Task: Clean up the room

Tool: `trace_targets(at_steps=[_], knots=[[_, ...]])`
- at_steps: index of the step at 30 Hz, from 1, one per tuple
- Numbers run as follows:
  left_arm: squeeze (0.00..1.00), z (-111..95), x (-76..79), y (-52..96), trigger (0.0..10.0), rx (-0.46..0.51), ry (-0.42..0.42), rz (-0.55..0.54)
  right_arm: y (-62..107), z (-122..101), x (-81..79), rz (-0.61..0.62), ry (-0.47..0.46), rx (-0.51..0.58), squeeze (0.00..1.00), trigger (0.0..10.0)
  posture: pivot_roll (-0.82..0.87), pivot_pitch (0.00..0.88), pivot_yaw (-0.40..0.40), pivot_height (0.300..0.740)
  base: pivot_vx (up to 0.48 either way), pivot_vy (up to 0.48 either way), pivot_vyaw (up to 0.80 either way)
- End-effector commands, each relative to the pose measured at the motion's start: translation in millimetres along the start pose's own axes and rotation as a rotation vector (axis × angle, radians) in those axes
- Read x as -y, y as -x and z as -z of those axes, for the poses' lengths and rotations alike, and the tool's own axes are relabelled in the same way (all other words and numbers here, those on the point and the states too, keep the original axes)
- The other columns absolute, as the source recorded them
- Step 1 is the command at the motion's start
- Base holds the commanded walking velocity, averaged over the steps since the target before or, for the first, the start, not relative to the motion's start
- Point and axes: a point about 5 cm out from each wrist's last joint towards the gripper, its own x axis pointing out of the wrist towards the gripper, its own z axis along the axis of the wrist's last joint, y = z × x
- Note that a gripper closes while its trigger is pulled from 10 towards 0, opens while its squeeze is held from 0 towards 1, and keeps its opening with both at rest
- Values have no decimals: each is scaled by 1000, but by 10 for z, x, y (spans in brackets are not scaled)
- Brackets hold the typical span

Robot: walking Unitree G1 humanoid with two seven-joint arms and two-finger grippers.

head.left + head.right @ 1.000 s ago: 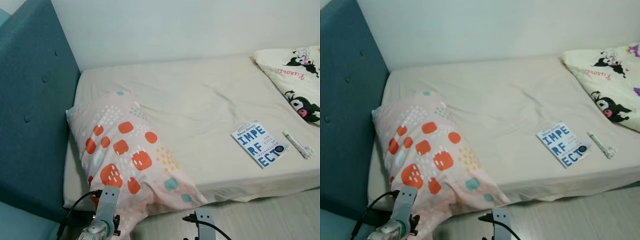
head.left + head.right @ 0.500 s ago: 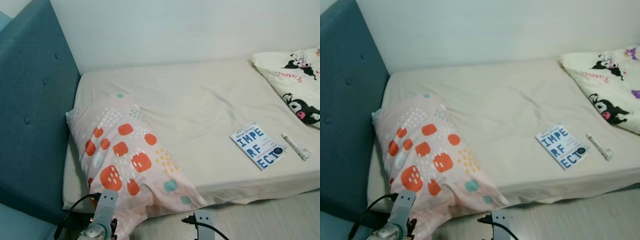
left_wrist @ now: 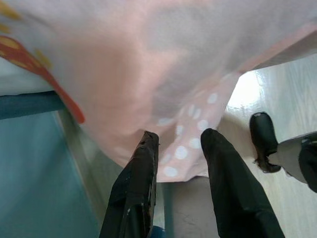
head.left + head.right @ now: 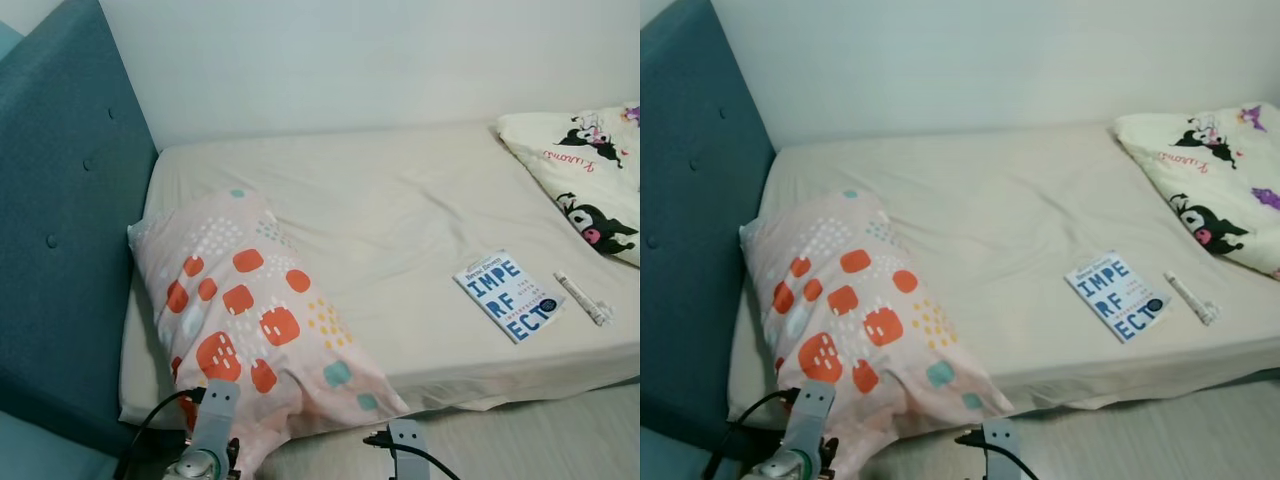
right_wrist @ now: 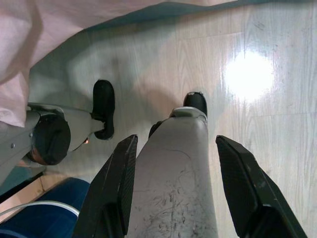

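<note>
Lower left of the frame, the pillow droops off the bed; left pincer hangs apart above its corner, right pincer apart over floor; pinch fabric deeply, then lift it headboard-ward.

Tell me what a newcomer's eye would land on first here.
First the big pink pillow with orange patches, slumped against the teal headboard and hanging over the bed's near edge. Then the blue-lettered book lying flat near that edge on the robot's right, a small white tube beside it, and a cartoon-print quilt bunched at the far right. Low down, the left gripper is open just above the pillow's hanging corner.
</note>
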Motion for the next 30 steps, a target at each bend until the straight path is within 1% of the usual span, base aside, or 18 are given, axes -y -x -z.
trace_targets(at_steps=[1,2,6,7,10,14,19,25,26,30], knots=[[0,132,20,17,10000,-36,-3,-2,4,72,-10,0,9,-30,0,10000,45,0,68,740,0,0,0],[0,192,79,30,10000,-44,-5,1,6,77,-1,3,7,-32,0,10000,54,0,74,740,0,0,0],[0,230,119,38,10000,-50,0,6,7,83,0,1,1,-33,0,10000,55,0,78,740,0,0,0],[0,227,133,38,10000,-49,0,8,7,77,9,4,-4,-31,0,10000,50,0,68,740,0,0,0],[0,215,144,37,10000,-48,9,9,7,63,23,8,-1,-28,0,10000,56,0,75,740,0,0,0],[0,226,130,38,10000,-54,40,12,9,70,25,3,13,-29,0,10000,42,0,74,740,0,0,0],[0,158,76,23,10000,-45,65,14,13,65,61,16,-8,-32,0,10000,38,0,76,740,0,0,0],[0,135,49,18,10000,-40,37,20,17,58,96,21,-8,-31,0,10000,41,7,80,740,0,0,0],[0,182,13,25,10000,-48,28,19,24,90,119,28,-10,-37,0,10000,41,0,81,740,0,0,0],[0,212,-37,30,10000,-50,2,23,30,112,135,21,1,-46,0,10000,38,0,78,740,0,0,0]])
